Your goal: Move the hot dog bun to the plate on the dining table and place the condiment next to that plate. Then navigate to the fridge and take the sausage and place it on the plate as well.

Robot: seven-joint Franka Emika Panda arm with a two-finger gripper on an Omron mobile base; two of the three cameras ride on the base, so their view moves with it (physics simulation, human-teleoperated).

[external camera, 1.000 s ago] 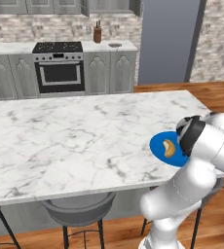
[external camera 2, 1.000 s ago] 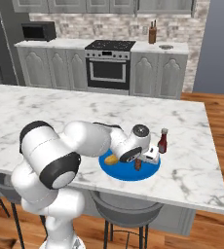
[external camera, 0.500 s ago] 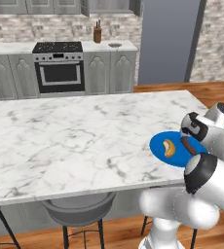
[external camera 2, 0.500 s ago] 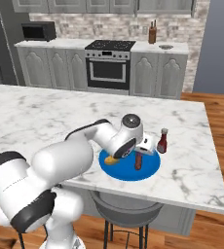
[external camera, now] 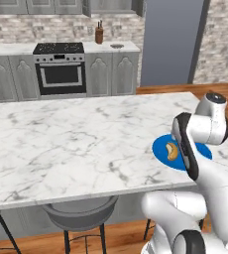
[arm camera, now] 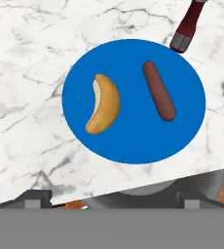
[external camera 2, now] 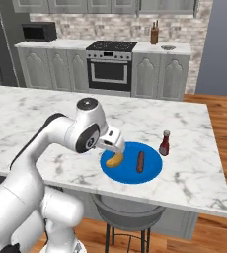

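Sausage [arm camera: 158, 91] and hot dog bun [arm camera: 103, 104] lie apart on the blue plate [arm camera: 133, 136]; the hand [external camera 2: 113, 141] hovers open above, empty.

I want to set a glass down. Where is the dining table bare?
The dining table is bare left of the plate and behind it. It is crowded around the plate, which holds the hot dog bun and sausage, condiment alongside.

So the white arm is folded up tight, elbow bent hard. In the right base view its wrist hangs low and the hand [external camera 2: 111, 142] points downward. Fingers are hard to make out there, tucked under the hand, but the jaws look spread wide with nothing between them.
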